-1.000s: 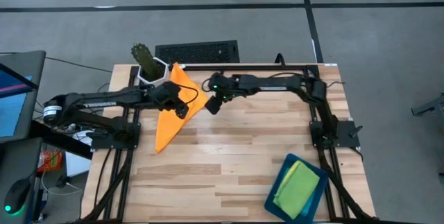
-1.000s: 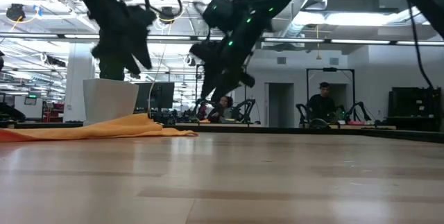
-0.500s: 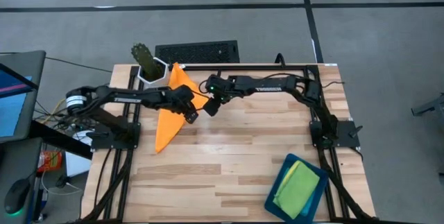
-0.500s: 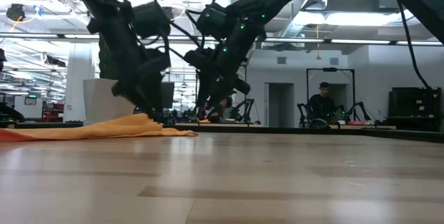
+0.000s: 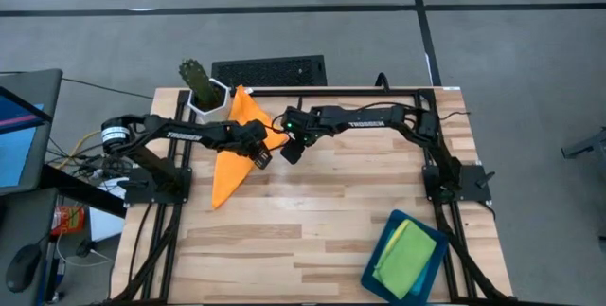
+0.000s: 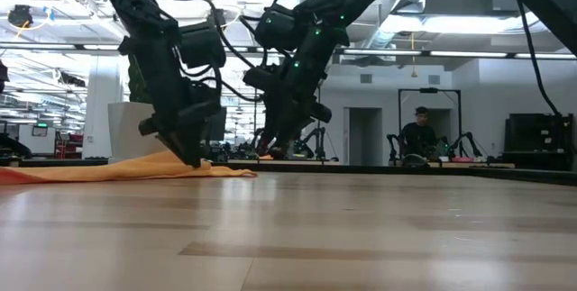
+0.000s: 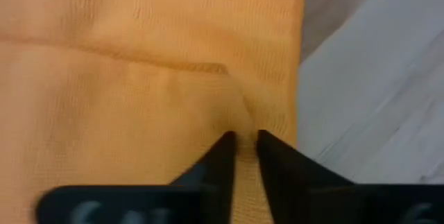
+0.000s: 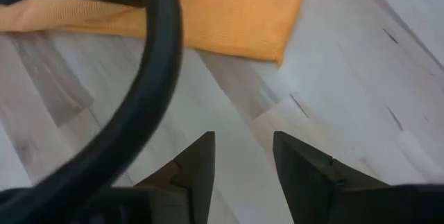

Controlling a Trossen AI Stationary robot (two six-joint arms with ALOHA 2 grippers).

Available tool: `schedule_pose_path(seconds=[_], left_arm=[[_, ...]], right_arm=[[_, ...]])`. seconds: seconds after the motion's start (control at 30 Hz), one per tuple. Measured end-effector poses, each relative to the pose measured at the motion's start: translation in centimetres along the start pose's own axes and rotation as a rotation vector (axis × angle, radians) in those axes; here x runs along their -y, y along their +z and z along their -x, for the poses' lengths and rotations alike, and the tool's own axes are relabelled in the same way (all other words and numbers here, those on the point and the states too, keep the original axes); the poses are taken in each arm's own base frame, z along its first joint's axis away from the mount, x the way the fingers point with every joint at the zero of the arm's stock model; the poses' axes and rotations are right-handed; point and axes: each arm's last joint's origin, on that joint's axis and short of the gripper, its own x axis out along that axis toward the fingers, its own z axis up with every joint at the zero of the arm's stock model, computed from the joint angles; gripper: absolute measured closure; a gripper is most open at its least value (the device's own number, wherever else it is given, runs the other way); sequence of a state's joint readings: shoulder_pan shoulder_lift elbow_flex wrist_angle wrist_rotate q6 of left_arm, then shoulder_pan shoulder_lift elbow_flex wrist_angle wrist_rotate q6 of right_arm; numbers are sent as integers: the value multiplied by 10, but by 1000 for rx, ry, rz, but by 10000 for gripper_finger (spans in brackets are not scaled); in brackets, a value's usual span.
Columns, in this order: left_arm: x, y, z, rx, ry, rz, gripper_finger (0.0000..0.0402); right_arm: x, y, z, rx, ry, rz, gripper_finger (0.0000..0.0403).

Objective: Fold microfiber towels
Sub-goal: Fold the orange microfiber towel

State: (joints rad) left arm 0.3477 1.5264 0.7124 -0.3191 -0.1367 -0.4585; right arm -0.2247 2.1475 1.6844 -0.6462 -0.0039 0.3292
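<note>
An orange microfiber towel point(image 5: 227, 169) lies folded to a long triangle on the table's far left part, flat on the wood point(image 6: 117, 169). My left gripper point(image 5: 258, 158) is down on the towel's right edge, shut on a small ridge of the cloth point(image 7: 243, 148). My right gripper point(image 5: 292, 152) hovers open just right of the towel, over bare wood point(image 8: 243, 158); the towel's corner point(image 8: 277, 47) lies ahead of it. A light blue towel point(image 5: 386, 240) and a yellow-green one point(image 5: 405, 257) lie in the tray point(image 5: 439, 242). My left gripper pinches a small raised ridge of the orange towel point(image 7: 241, 123) between its two fingertips, close to the towel's right edge. The fingers come from above, slanting down point(image 6: 194, 158). One layer or several, I cannot tell. The rest of the towel lies flat on the table.
A white pot with a cactus-like plant point(image 5: 204, 93) stands at the far left corner, just left of the towel's far tip. The dark teal tray sits at the near right corner. Bare wood lies in the table's middle and near left point(image 5: 284, 240).
My left gripper has moved toward the table's right and near edge and come down onto the orange towel's right edge. My right gripper has dropped a little and shifted slightly toward the near edge. The towel lies as before.
</note>
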Motion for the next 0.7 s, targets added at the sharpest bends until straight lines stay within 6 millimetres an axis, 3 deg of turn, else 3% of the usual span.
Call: schedule_pose_path(seconds=[0.1,0.23,0.43,0.7], left_arm=[[0,1,7,12,-30,42,392],[2,8,26,28,-89,87,398],[-1,11,83,35,-192,156,401],[-32,-26,156,21,-131,294,401]], right_arm=[[-2,-1,0,-2,3,11,233],[-6,-3,0,-8,16,29,233],[-14,-2,0,16,44,58,233],[-33,3,2,112,138,188,233]])
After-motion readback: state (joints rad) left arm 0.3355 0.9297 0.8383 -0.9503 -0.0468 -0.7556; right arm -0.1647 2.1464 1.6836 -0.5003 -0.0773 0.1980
